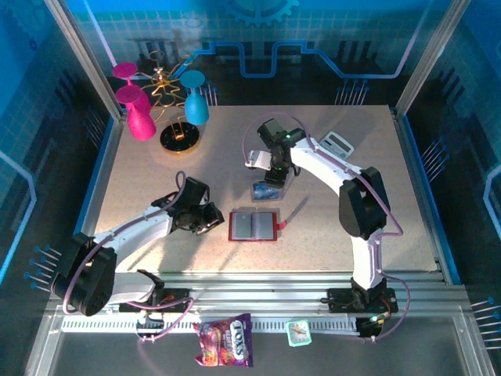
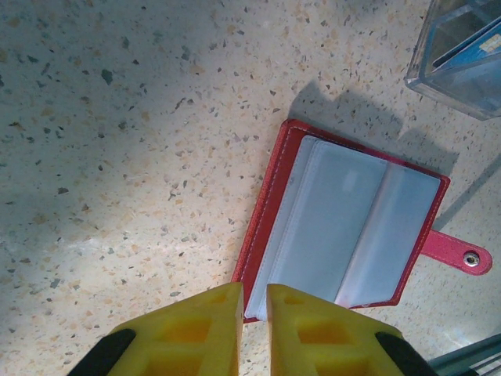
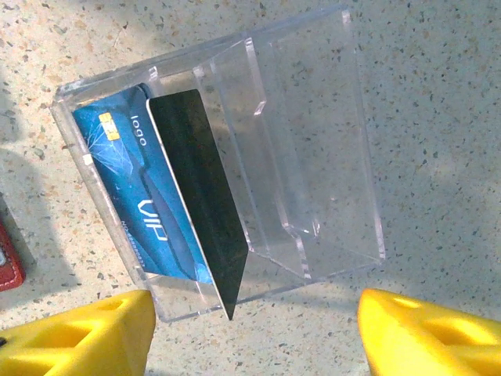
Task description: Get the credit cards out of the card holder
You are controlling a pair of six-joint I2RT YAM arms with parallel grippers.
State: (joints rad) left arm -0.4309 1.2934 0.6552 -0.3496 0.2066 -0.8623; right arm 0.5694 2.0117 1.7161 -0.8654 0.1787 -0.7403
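Right wrist: dark card tilted vs blue card in box.

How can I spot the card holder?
Look at the speckled table, toward the middle of its near edge. The card holder lies open flat there, just nearer than the clear box. It alone is red-edged, with grey pockets and a little snap tab.

Speckled beige table: the red card holder lies open near the front, a clear box just behind it, a grey calculator back right, two pink goblets, a teal goblet and a black-and-gold goblet stand back left
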